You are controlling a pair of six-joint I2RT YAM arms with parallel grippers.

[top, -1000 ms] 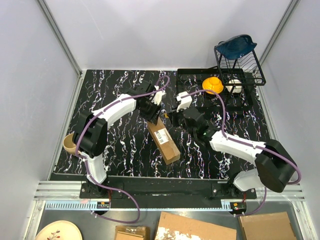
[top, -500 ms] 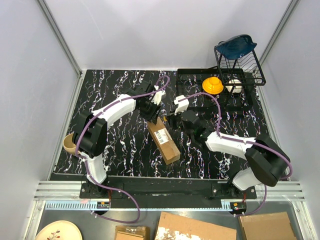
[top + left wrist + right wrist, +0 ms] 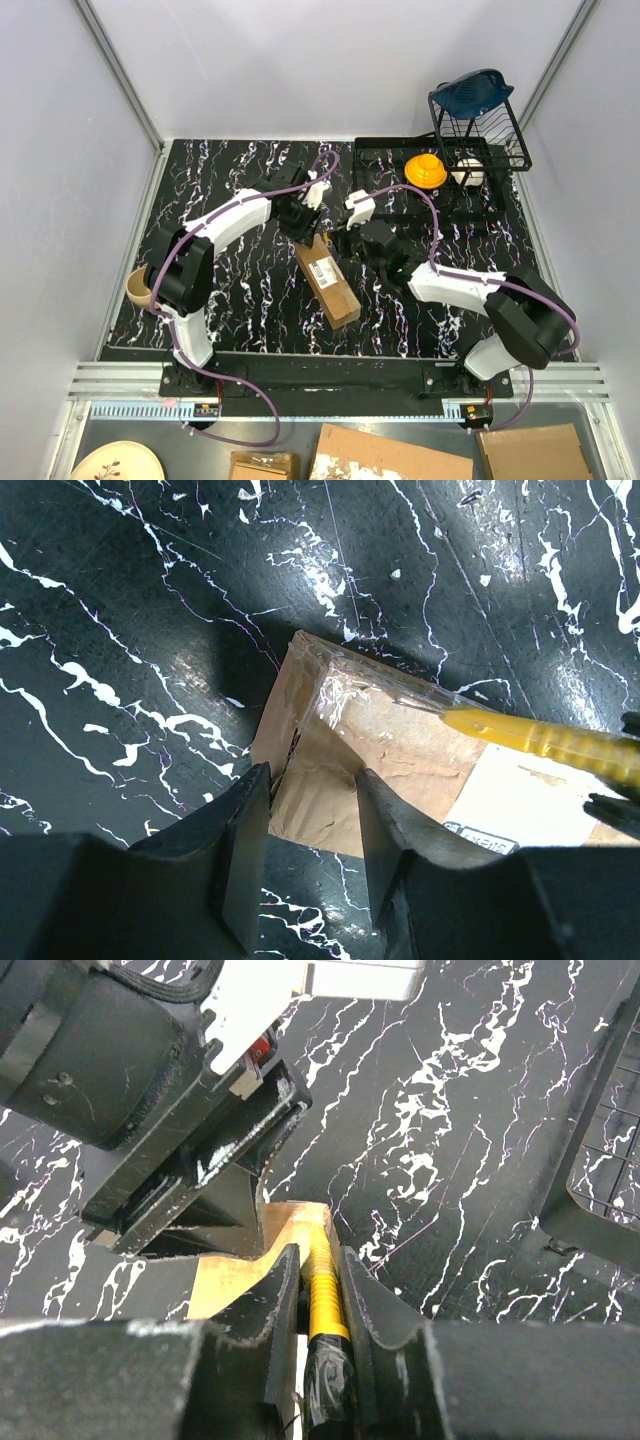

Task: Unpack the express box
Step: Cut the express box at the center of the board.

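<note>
**Mia:** What sits at the left edge of the table?

**Ben:** A tan bowl, right beside the left arm.

**Mia:** And the left gripper?

**Ben:** It is over the far end of the express box. Its fingers stand apart, and a corner of the box shows between them. I can't tell if they squeeze it.

**Mia:** Where is the box?

**Ben:** In the middle of the table, lying flat. It slants from its far end down toward the near edge. It is brown, with shiny tape and a white label on top.

**Mia:** What is the yellow thing?

**Ben:** A knife. Its thin tip lies on the tape by the box's far end. The right gripper pinches the yellow handle between both fingers.

**Mia:** And in the far right corner?

**Ben:** A black wire rack. An orange thing and a round white thing sit in it. A blue thing lies on top.
</note>
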